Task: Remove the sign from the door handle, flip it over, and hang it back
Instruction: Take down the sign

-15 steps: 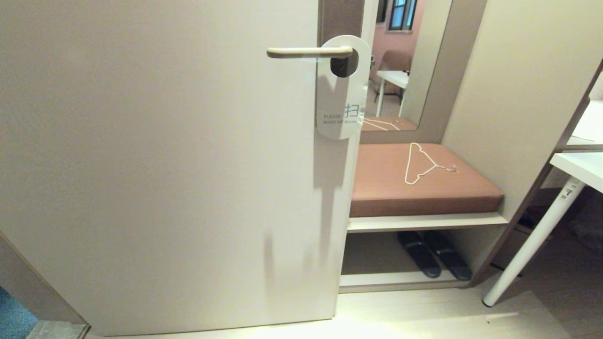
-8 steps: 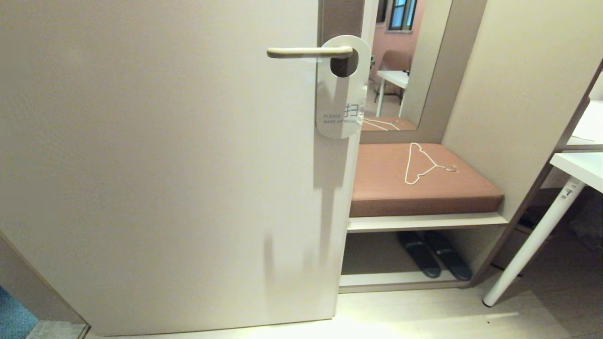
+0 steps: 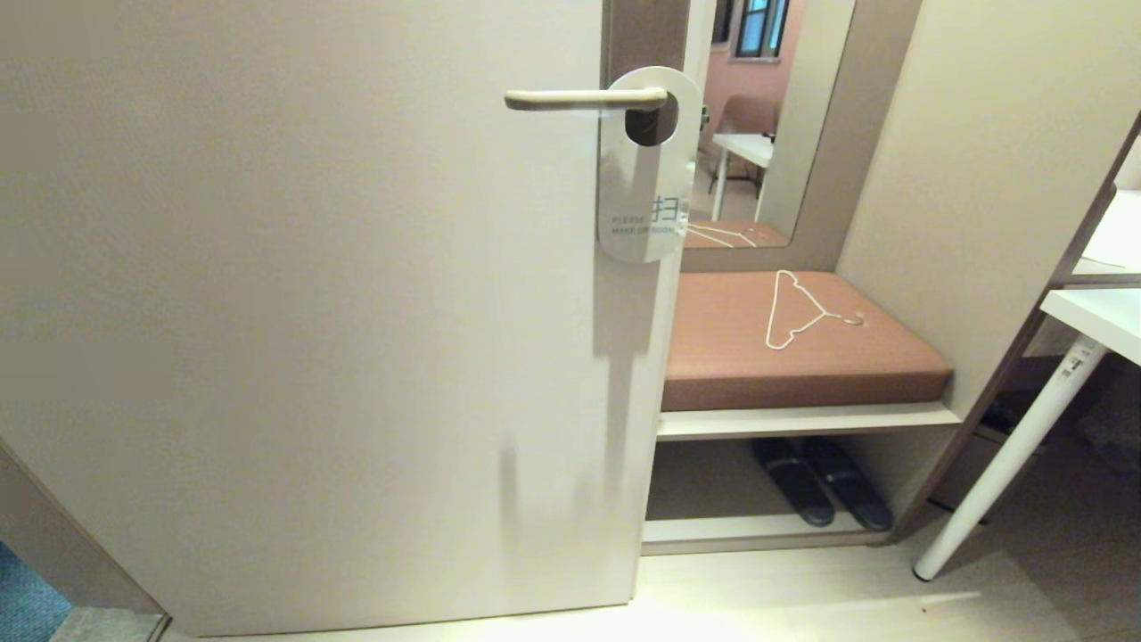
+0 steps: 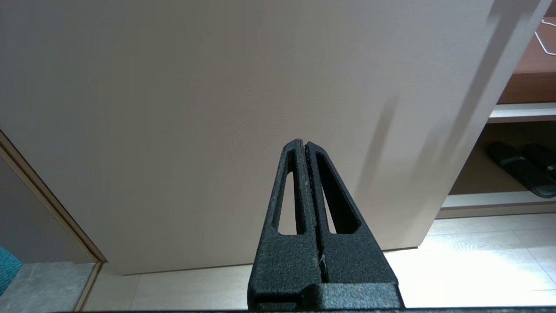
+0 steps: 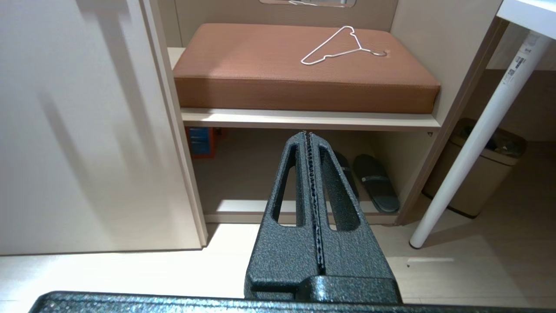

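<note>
Where the head view takes in the door [image 3: 303, 312], shows the sign [image 3: 644, 178] hanging by its oval hole on the handle [image 3: 579, 99], white face outward, lettering "PLEASE MAKE UP ROOM" near its lower end; sits at the door's right edge, lever level and pointing left; shows neither arm. Beyond the door edge, reveals a brown cushion [image 3: 740, 357] on a shelf, with a white wire hanger [image 3: 798, 312] lying flat on it; under the shelf, a pair of dark slippers [image 3: 820, 481]; behind, a mirror [image 3: 758, 116]; far right, a white table [image 3: 1096, 312] on a slanted leg.

From the left wrist, shows the left gripper [image 4: 302, 145] low before the door's bare lower part, fingers pressed together with nothing between them; catches no sign or handle, only the slippers [image 4: 521, 167] and part of the cushion and hanger at the side.

From the right wrist, shows the right gripper [image 5: 309, 135] likewise closed and empty, pointing toward the shelf opening; brings in the cushion [image 5: 269, 74], hanger [image 5: 339, 48], slippers [image 5: 375, 182], and a bin [image 5: 482, 169] behind the table leg [image 5: 482, 130], unseen from the head.
</note>
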`<state>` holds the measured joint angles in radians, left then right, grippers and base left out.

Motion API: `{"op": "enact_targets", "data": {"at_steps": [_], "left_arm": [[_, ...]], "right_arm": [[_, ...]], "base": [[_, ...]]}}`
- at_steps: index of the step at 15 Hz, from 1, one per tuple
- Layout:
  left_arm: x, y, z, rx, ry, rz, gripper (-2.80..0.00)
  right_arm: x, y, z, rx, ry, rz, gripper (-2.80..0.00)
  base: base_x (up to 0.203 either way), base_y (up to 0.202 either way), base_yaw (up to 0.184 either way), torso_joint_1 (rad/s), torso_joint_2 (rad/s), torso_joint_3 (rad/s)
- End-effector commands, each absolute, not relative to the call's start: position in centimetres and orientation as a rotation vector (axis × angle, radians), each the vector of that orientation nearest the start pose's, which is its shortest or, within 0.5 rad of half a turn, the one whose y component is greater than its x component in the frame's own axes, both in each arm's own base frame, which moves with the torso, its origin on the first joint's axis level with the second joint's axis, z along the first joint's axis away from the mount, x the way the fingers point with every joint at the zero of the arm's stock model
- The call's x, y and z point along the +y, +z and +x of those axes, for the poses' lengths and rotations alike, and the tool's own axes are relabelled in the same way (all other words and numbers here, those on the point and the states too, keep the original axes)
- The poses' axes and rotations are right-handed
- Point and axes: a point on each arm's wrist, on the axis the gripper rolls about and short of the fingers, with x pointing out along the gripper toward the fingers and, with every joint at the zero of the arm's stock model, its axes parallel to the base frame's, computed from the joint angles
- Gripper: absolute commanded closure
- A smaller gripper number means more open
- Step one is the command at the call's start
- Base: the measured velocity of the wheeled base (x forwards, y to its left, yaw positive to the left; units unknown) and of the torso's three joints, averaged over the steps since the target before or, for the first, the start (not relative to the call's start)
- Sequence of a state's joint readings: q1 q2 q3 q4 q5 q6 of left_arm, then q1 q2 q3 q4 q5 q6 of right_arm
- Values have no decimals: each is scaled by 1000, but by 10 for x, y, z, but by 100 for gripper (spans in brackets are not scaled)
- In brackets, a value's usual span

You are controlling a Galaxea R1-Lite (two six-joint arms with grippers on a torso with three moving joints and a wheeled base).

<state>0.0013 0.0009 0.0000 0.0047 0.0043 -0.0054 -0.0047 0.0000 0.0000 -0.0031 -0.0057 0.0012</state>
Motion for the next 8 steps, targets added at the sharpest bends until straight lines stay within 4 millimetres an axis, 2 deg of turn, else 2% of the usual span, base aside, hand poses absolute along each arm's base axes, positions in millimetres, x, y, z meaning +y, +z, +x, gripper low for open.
{"op": "enact_targets", "data": {"at_steps": [1,4,8], "left_arm": [[0,75,-23,6,6,-6,0],[0,75,-23,6,6,-6,0],[0,75,-23,6,6,-6,0]], "right_arm": [[0,76,-23,-5,-12,5,0],[0,78,-24,-4,-12,5,0],[0,96,-34,13,-4,8,0]], "base": [[0,0,0,0,0,0],[0,0,0,0,0,0],[0,0,0,0,0,0]]}}
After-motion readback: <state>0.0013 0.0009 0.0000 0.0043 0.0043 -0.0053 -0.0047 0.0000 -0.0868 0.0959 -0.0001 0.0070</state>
